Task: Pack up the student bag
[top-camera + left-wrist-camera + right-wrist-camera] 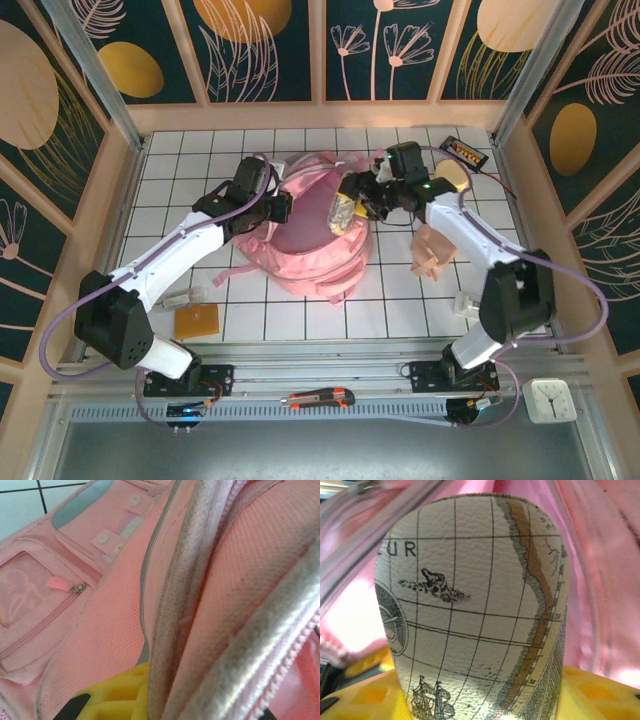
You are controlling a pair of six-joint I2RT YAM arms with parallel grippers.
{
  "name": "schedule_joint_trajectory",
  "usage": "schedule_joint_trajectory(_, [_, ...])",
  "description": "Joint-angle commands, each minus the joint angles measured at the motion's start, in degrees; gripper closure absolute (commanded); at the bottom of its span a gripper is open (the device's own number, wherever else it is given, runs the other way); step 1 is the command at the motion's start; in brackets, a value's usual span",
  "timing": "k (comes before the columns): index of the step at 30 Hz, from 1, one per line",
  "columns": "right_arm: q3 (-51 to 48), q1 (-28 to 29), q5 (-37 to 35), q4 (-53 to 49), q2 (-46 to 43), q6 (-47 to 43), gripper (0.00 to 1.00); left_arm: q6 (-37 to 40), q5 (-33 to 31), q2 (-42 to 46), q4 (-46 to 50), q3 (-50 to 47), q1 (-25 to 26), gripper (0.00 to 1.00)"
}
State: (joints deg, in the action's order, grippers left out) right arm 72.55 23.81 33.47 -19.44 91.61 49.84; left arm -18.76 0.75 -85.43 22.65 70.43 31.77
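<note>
Right hand [358,205] low over the student bag [310,268], arm outstretched, grip apparently tight on a map-print case [470,605].

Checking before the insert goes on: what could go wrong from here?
1. The map-printed leather-look pouch in the right pincer sits at the zip rim of the pink fabric backpack and may snag there.
2. The left pincer grips soft rim fabric. If that slips, the mouth could collapse.
</note>
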Motion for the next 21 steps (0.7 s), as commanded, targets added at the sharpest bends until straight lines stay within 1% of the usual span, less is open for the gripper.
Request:
schedule_joint_trajectory(1, [1.86,1.65,3.38,10.91,4.46,8.37,0.57,-5.13,4.66,2.86,-10.52,1.70,-0.04,1.00])
schedule_joint_trajectory(3, [3.58,2.69,3.09,11.40,7.20,8.95,0.54,-6.55,4.89,2.76,-11.92,1.14,-0.04,1.00])
schedule_joint_trajectory(6, [7.24,4.41,3.60,10.82,10.89,8.51,0.34,-8.16,5.05,2.66,-13.66,0.33,-0.08,1.00])
schedule_joint_trajectory(7, [8.42,4.90,3.94,10.60,11.70,8.31,0.30,-8.30,4.90,2.63,-13.86,0.15,-0.04,1.00])
schedule_joint_trajectory(9, [9.34,5.10,3.88,10.25,11.77,7.91,0.25,-8.10,4.41,2.70,-13.82,0.10,-0.05,1.00])
schedule_joint_trajectory(13, [8.09,4.06,3.74,9.02,8.61,6.23,0.17,-7.30,3.39,2.64,-13.56,0.23,-0.07,1.00])
schedule_joint_trajectory(16, [6.07,2.06,3.26,5.67,4.76,4.19,0.17,-6.80,2.48,2.44,-13.17,0.48,-0.04,1.00])
schedule_joint_trajectory(18, [4.52,0.23,1.36,2.42,1.23,2.05,0.17,-6.43,1.81,2.59,-13.07,0.32,-0.04,1.00])
schedule_joint_trajectory(21, [2.11,-4.31,-4.90,-5.29,-4.86,-2.61,0.17,-5.98,1.97,2.58,-13.08,0.10,-0.09,1.00])
